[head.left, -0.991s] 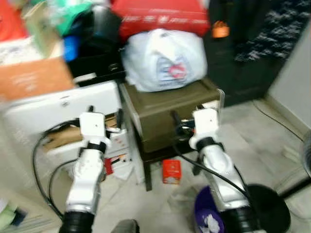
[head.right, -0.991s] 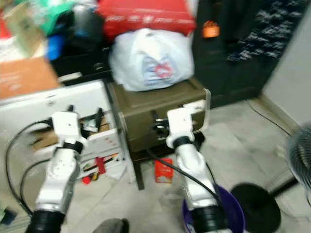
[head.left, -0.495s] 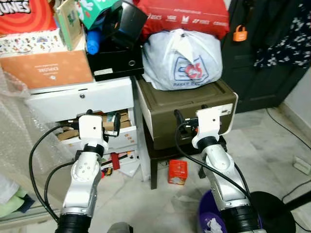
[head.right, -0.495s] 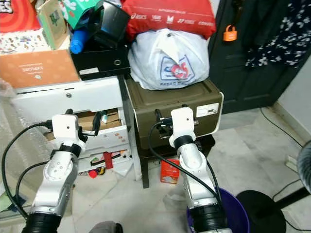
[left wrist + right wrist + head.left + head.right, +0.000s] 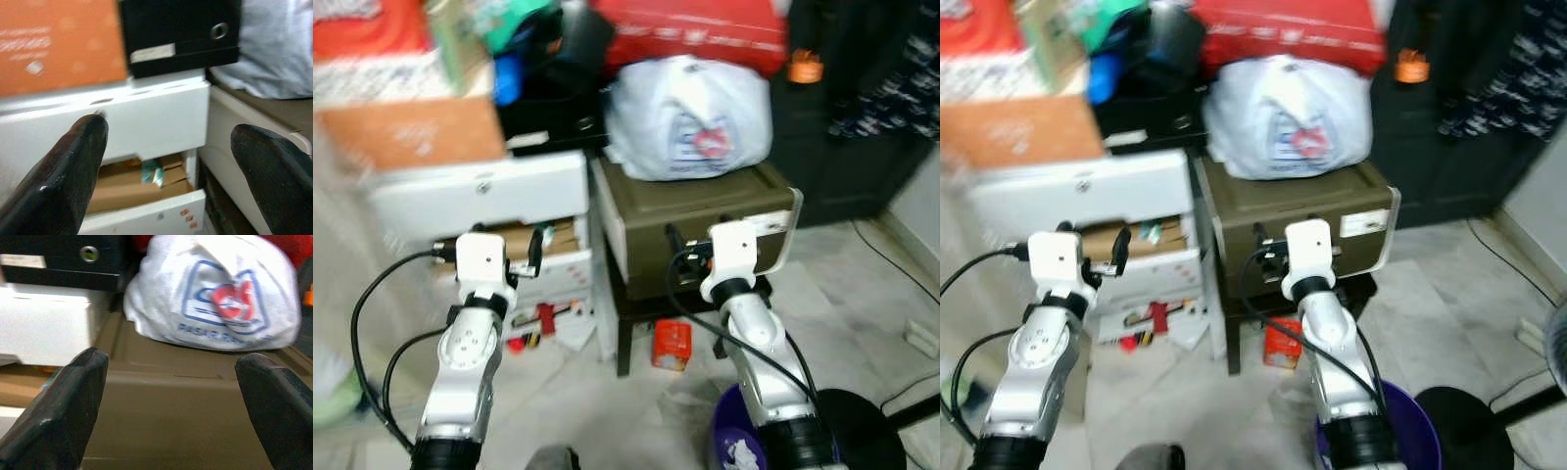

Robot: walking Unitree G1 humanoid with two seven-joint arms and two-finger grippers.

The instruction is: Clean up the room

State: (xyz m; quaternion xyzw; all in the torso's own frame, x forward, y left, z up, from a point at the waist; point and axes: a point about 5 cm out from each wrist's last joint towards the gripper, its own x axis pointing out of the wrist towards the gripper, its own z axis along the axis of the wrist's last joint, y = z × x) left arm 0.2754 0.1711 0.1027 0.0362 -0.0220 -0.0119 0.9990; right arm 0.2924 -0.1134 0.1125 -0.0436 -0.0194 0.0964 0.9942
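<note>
A cluttered corner lies ahead. A white drawer unit has a drawer pulled out, with brown cardboard inside. Beside it, a white plastic bag rests on an olive storage box. A small red carton lies on the floor under the box's stand. My left gripper is raised in front of the drawer unit, open and holding nothing. My right gripper is held up before the olive box, open and holding nothing.
An orange box, a black box and a red bag are piled on top. A purple bucket and a black fan base stand on the floor at right. Red items lie by the lowest drawer.
The head views have shifted slightly and blurred, so the camera has moved. Both arms keep much the same raised pose, with both grippers still open.
</note>
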